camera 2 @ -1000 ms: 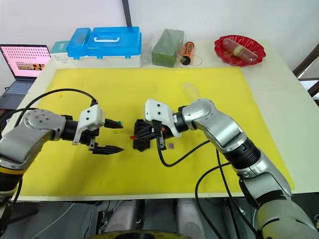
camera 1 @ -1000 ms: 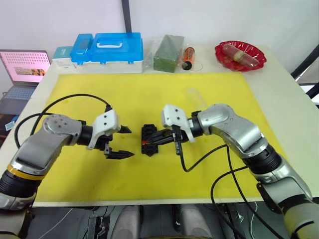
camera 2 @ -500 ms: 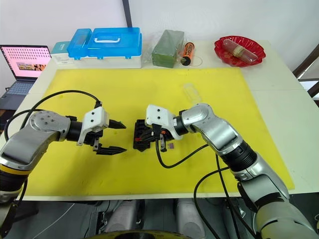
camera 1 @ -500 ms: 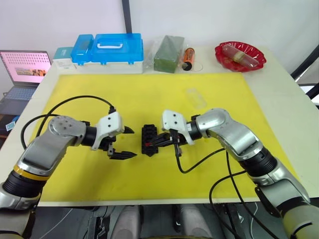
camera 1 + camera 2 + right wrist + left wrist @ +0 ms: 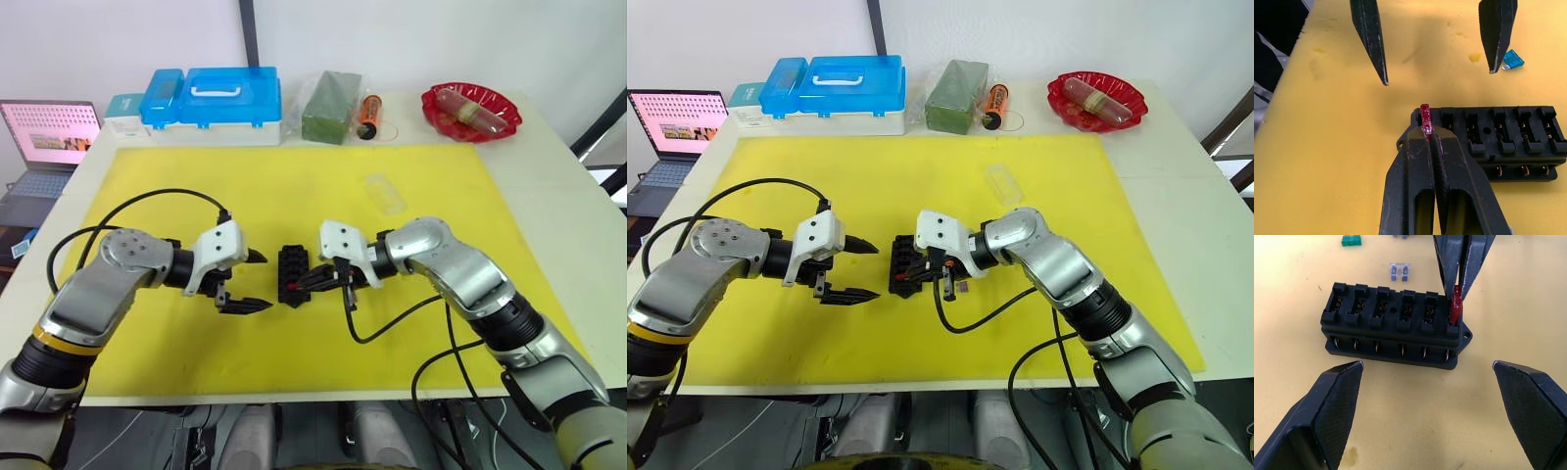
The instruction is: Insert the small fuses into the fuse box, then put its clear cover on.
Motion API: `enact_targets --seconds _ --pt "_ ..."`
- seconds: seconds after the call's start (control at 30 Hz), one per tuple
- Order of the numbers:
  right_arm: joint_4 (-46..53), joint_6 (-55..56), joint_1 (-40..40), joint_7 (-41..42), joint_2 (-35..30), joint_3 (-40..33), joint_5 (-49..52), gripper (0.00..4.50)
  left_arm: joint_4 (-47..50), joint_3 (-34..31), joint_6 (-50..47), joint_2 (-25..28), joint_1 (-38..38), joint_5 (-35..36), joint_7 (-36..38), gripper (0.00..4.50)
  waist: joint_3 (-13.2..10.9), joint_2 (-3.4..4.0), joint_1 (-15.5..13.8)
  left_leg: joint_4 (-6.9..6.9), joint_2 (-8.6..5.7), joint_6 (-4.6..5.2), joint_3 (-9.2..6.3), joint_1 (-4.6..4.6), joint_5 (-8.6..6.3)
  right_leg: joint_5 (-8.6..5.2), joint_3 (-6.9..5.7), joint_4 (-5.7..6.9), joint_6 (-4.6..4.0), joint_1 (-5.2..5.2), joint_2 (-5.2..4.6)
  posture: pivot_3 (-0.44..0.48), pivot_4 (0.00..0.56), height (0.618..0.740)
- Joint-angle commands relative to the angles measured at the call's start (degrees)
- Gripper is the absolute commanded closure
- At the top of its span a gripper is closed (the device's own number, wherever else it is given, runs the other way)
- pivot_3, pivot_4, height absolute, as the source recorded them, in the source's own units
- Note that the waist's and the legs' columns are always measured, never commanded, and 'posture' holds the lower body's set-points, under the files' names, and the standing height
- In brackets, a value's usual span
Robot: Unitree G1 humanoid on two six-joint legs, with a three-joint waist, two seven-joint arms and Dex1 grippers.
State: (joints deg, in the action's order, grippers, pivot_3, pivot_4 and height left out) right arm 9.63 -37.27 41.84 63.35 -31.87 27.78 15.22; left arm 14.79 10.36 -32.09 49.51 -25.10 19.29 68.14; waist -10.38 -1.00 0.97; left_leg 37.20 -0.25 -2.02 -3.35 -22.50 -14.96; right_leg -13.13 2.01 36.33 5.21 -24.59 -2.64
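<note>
The left end effector (image 5: 854, 269), fingers spread and holding nothing, has edged nearer to the fuse box (image 5: 905, 268) over the last second and now waits just beside it. The right end effector (image 5: 1426, 133) stays pinched on the red fuse (image 5: 1455, 309), lower now, its foot at the box's end slot, so the first insertion looks under way. The left wrist view shows the other five slots empty and a grey fuse (image 5: 1399, 270) and a green fuse (image 5: 1350, 240) beyond the box; the right wrist view catches a teal fuse (image 5: 1512, 59). Farther up the yellow mat lies the clear cover (image 5: 385, 193)
</note>
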Motion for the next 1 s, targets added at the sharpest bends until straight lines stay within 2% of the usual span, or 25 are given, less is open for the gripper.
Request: enact_targets --seconds 0.03,0.47,0.77,1.0 --pt "1.0 0.3 -0.1 0.0 0.5 -1.0 -0.2 4.50 1.5 -0.4 0.5 0.2 -0.9 -0.2 0.0 0.05 0.0 0.00 0.0 0.00 0.00 0.00 0.00 0.00 0.00 0.00 0.00 0.00 0.00 0.00 0.00 0.000 0.150 0.740" --pt "1.4 -0.2 -1.4 -0.3 0.6 -0.9 -0.6 4.50 1.0 -0.4 1.0 -0.2 -1.0 -0.4 -0.1 0.05 0.0 0.00 0.0 0.00 0.00 0.00 0.00 0.02 0.00 0.00 0.00 0.00 0.00 0.02 0.00 0.000 0.150 0.740" --pt "-0.7 5.5 -3.8 -1.0 -0.1 1.7 -6.0 4.50 0.9 -0.4 1.0 -0.7 -1.1 -0.6 -0.7 0.05 0.0 -0.01 0.0 0.00 0.00 0.00 0.00 0.08 0.00 0.00 0.00 0.00 0.00 0.08 0.01 0.000 0.150 0.740" --pt "-2.4 9.7 -4.0 -0.8 0.4 1.1 -7.7 4.50 0.8 -0.5 0.8 -1.1 -1.2 -0.8 -1.1 0.05 0.0 -0.01 0.1 0.00 0.00 0.00 0.00 0.13 0.00 0.00 0.00 0.01 0.00 0.13 0.01 0.000 0.150 0.740"
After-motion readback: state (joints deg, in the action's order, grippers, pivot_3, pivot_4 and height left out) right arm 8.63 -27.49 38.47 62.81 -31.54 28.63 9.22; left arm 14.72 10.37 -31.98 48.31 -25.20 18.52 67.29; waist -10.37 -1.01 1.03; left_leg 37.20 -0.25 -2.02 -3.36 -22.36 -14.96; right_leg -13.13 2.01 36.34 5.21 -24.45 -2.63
